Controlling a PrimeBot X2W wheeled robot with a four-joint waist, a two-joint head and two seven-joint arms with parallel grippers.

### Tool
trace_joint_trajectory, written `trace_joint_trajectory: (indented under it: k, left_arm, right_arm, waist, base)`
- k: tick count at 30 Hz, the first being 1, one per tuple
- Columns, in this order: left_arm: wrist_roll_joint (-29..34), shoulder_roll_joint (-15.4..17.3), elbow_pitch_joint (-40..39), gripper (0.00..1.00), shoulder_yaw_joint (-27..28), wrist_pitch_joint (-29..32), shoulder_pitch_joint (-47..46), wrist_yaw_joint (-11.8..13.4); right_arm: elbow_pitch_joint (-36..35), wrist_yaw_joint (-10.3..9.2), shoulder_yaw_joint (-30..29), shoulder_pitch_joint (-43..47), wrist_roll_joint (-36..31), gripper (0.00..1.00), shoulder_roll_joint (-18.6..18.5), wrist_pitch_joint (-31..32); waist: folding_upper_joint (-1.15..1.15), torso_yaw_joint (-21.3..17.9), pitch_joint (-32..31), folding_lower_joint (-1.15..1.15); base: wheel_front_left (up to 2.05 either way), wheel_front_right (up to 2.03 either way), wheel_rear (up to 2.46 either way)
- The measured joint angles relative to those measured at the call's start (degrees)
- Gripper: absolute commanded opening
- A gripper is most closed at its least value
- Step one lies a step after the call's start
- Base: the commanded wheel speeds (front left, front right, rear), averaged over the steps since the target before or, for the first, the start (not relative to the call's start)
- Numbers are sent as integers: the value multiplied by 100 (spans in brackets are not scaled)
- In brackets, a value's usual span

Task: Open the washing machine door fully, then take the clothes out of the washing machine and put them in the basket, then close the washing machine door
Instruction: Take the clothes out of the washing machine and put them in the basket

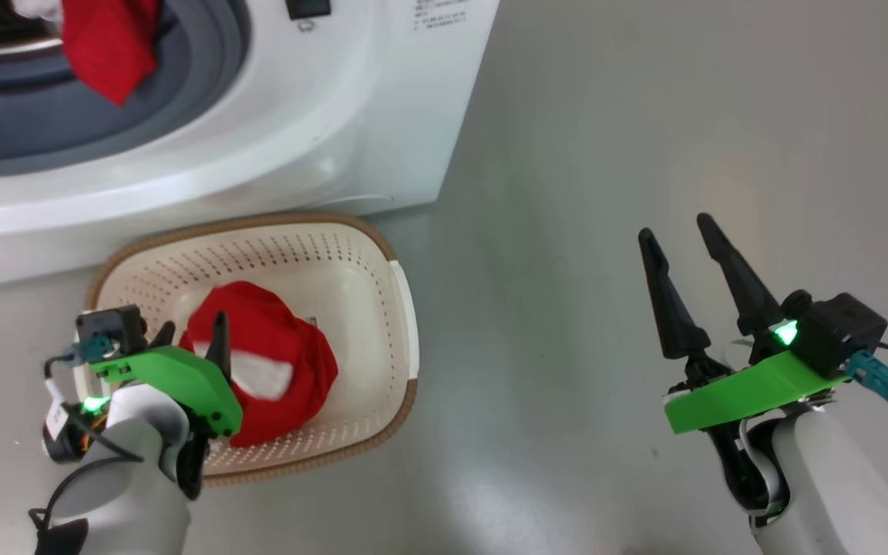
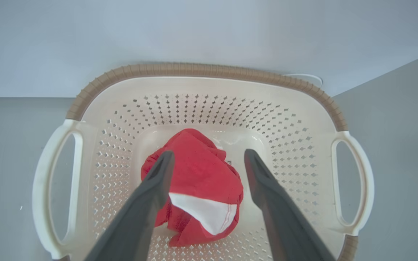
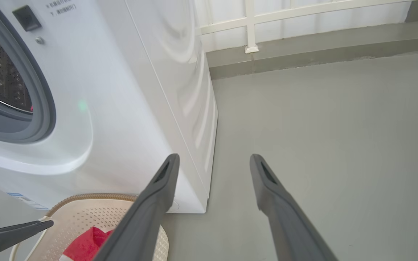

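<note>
The white washing machine [image 1: 321, 116] fills the top left, its grey gasket showing; its door is out of view. One of the red clothes [image 1: 109, 46] hangs at the drum mouth. The cream basket [image 1: 359, 308] stands on the floor against the machine's front. A red and white garment [image 1: 282, 370] lies bunched on the basket's floor. My left gripper [image 1: 191, 339] hovers over it, open. In the left wrist view the left gripper [image 2: 209, 154] has a finger on either side of the garment [image 2: 201, 170]. My right gripper [image 1: 675, 231] is open over bare floor, far right of the basket.
Grey floor [image 1: 567, 231] spreads to the right of the machine and basket. In the right wrist view a low wall with a white railing [image 3: 252, 25] runs behind the machine's side panel [image 3: 180, 90], and the basket [image 3: 85, 214] sits at the lower left.
</note>
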Motion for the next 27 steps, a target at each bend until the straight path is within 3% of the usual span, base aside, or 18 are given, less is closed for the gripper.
trace_joint_trajectory:
  k: [7, 27]
  left_arm:
    - [-136, -58, -530, 100, 62, -320, 414, -175]
    - [479, -89, -4091, 100, 1148, -324, 2958, -122]
  right_arm:
    - [-14, 0, -51, -15, -125, 100, -40, 0]
    - [174, 0, -15, 605, -356, 100, -258, 0]
  waist:
    - [0, 108, -438, 0]
    - [0, 416, -1952, 0]
  base:
    - [0, 0, 0]
    - [0, 0, 0]
